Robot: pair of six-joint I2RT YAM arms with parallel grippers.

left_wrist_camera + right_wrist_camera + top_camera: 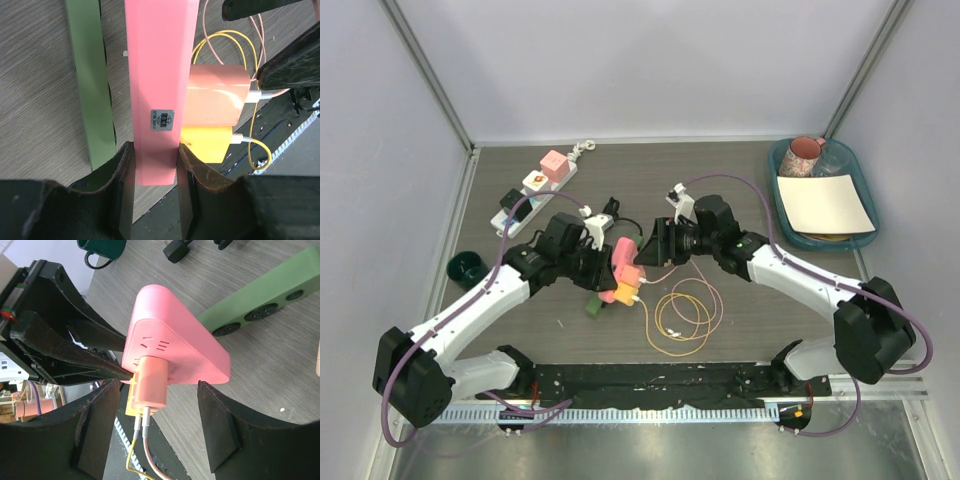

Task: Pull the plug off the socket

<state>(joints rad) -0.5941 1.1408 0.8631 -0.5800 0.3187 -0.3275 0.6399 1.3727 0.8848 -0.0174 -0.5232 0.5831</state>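
Note:
My left gripper [154, 165] is shut on the end of a pink socket strip [155, 75], which it holds above the table [620, 255]. A pink plug [150, 382] and, just in front of it, a yellow plug [129, 399] sit in the strip's face, each with a cable hanging down. In the left wrist view the pink plug [217, 95] is above the yellow plug [207, 142]. My right gripper [157, 425] is open. Its fingers [217, 425] stand on either side of the pink plug's cable end without touching it. In the top view the right gripper [655, 245] faces the strip from the right.
A green socket strip [260, 305] lies on the table under the pink one. Coiled yellow and pink cables [682, 315] lie near the front. A white power strip [535, 185] sits at the back left, a dark green mug [468, 268] at the left, and a teal tray [865, 195] with a pink cup at the back right.

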